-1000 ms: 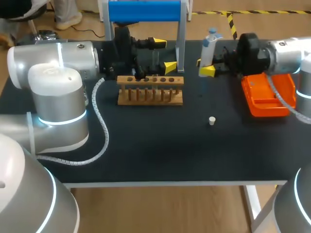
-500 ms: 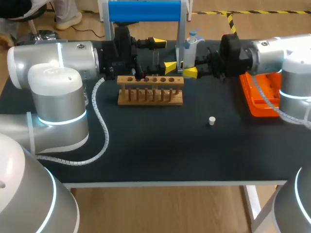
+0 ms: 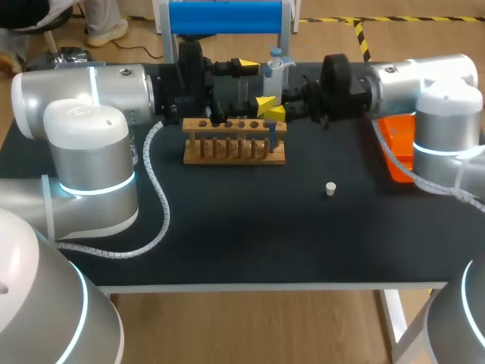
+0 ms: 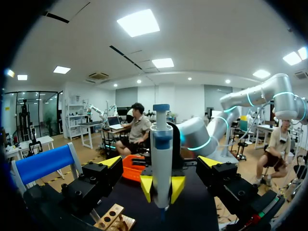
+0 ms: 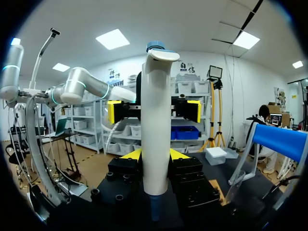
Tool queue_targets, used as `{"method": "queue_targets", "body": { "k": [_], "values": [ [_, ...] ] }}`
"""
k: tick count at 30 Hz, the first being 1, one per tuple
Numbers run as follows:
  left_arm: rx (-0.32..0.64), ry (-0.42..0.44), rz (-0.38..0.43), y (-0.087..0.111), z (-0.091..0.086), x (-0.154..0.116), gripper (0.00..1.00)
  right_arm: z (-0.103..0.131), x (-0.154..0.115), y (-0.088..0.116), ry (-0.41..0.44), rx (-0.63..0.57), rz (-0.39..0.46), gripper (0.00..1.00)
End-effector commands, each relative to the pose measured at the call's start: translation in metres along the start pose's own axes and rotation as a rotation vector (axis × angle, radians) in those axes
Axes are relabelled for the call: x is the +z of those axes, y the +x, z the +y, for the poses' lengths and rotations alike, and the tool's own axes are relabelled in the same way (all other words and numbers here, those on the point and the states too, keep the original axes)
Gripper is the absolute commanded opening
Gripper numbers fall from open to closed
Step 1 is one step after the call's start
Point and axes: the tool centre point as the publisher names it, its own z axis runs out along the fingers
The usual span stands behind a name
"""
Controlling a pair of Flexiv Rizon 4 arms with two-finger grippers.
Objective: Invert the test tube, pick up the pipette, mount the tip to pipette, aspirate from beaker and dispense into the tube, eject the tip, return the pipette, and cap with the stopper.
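A white and blue pipette [image 3: 274, 70] stands upright with my right gripper [image 3: 276, 111] shut on its body. Its blue tip [image 3: 271, 141] points down at the right end of the wooden tube rack [image 3: 235, 142]. In the right wrist view the pipette [image 5: 156, 130] fills the gap between the right gripper's [image 5: 155, 156] fingers. My left gripper [image 3: 255, 84] hangs open behind the rack, facing the pipette [image 4: 161, 159]. Nothing is gripped between the left gripper's [image 4: 160, 166] fingers. Something clear and upright [image 3: 242, 89] shows faintly between them. A small white stopper [image 3: 330, 188] lies on the black table.
An orange tray [image 3: 398, 155] sits at the table's right, partly behind my right arm. A stand with a blue top [image 3: 226, 17] rises behind the rack. A white coiled cable [image 3: 155, 193] trails from my left arm across the table's left part.
My right arm has carried the pipette leftward, from beside the orange tray to the right end of the rack, close to my left gripper. The left arm has stayed still.
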Motion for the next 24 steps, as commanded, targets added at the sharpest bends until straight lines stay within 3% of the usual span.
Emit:
{"method": "queue_targets", "body": {
  "k": [1,20,21,22,24],
  "values": [
    [0.001,0.004,-0.005,0.000,0.001,0.002,1.00,0.000,0.008,-0.003,-0.001,-0.001,-0.003,0.00],
    [0.001,0.004,-0.005,0.000,0.001,0.002,1.00,-0.001,0.023,-0.009,-0.002,-0.019,-0.026,0.00],
    [0.001,0.004,-0.005,0.000,0.001,0.002,0.81,-0.001,0.023,-0.009,-0.003,-0.019,-0.027,0.00],
    [0.001,0.004,-0.005,0.000,0.001,0.002,0.00,-0.001,0.023,-0.010,-0.003,-0.020,-0.029,0.00],
    [0.001,0.004,-0.005,0.000,0.001,0.002,0.00,-0.001,0.024,-0.010,-0.004,-0.021,-0.031,0.00]
  ]
}}
